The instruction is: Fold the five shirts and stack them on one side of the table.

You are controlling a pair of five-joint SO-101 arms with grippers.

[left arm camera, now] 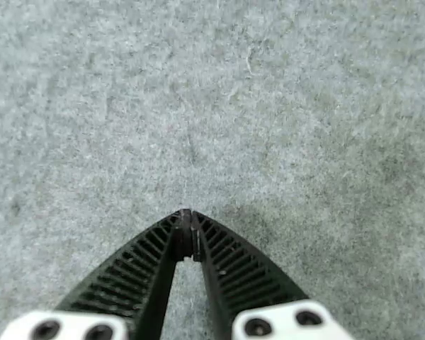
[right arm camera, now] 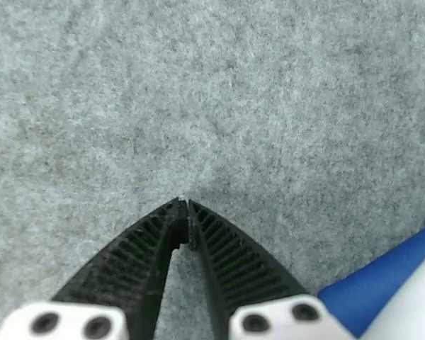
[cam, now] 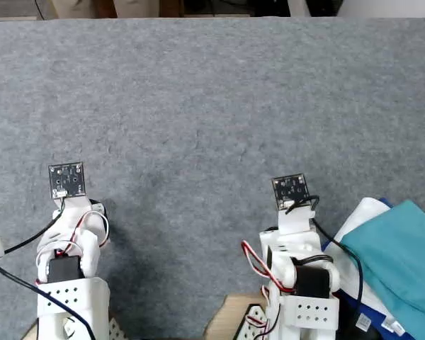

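At the near right corner of the counter point(cam: 212, 106), beside the base of the right arm point(cam: 297, 262), lies a stack of folded shirts point(cam: 393, 262). A teal shirt point(cam: 404, 248) sits on top, folded flat. A white shirt point(cam: 360, 216) shows from under its inner edge, and a thin strip of blue shirt point(cam: 384, 203) shows at the far edge of the stack. How many garments the stack holds cannot be told, as the lower layers are covered and the stack runs off the picture's edge.

Left arm point(cam: 69, 248): stands at the near left of the counter, well apart from the stack, wrist pointing away over the grey felt. Left pincer point(left arm camera: 185, 230): jaws brought together tip to tip, gripping no cloth, poised over bare felt.

Right arm: stands just beside the stack, with a black cable running from it across the white shirt's edge. Right pincer point(right arm camera: 183, 216): jaws likewise pressed tip to tip, gripping no cloth, over bare felt. The right wrist view shows the blue shirt point(right arm camera: 379, 290) and the white shirt point(right arm camera: 419, 304) near this pincer and off to one side, apart from its jaws.

The counter surface is grey felt throughout.
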